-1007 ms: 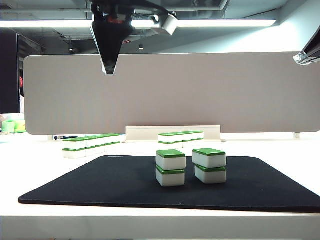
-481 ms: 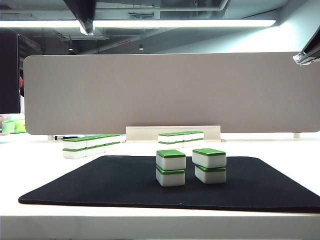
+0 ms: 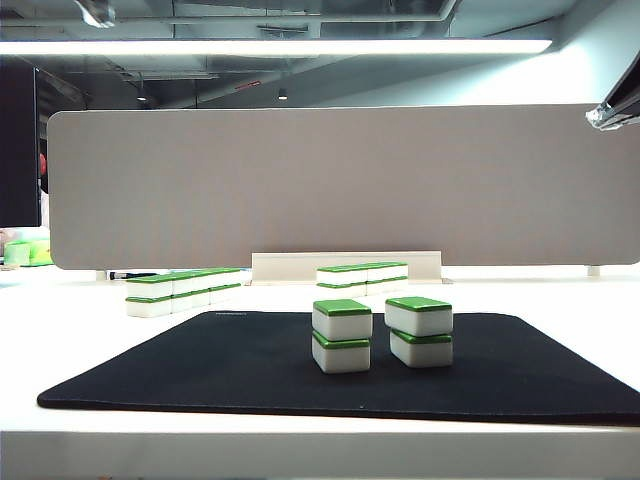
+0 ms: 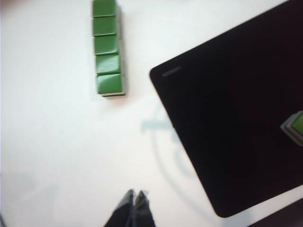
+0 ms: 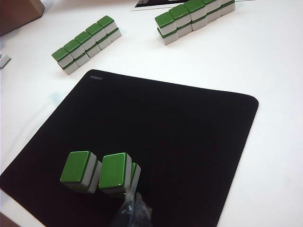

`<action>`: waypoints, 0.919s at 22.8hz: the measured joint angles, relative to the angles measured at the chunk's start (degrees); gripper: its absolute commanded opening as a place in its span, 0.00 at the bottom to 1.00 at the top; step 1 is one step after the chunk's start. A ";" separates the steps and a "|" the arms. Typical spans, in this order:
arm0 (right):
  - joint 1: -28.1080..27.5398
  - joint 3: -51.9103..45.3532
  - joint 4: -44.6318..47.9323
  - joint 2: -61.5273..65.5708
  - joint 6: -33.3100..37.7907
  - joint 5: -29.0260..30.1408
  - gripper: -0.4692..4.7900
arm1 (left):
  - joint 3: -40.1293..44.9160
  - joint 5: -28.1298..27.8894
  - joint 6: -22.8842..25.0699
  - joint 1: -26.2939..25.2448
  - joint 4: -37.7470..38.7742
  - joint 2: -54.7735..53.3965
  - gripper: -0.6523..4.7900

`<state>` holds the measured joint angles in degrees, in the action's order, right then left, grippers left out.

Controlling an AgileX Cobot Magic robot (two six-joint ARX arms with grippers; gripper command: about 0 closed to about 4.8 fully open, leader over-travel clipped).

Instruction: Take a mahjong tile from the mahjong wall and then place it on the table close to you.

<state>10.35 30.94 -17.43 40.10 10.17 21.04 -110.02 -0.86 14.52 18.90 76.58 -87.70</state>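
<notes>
Left gripper (image 4: 135, 201), jaws together, hangs above the desk (image 4: 57, 142) short of the mahjong wall (image 4: 108, 47); descending so would meet only bare desk. Right gripper (image 5: 135, 208), jaws together, hangs over the black mat (image 5: 180, 137).

An office or lab workspace: a wide white desk top (image 3: 560, 290) backed by a long grey fabric partition panel (image 3: 320, 185) across the middle of the frame, with long fluorescent strip lights (image 3: 300, 46) and exposed ceiling pipes along the top.

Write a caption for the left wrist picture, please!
Shut left gripper above the white table, near a mahjong wall.
</notes>
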 measured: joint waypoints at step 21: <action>0.02 0.00 0.02 0.00 0.00 0.02 0.09 | 3.78 -17.57 -0.28 -3.78 -17.16 5.14 0.11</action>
<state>10.37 30.94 -17.41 40.10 10.17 21.06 -106.24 -18.44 14.24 15.11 59.42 -82.56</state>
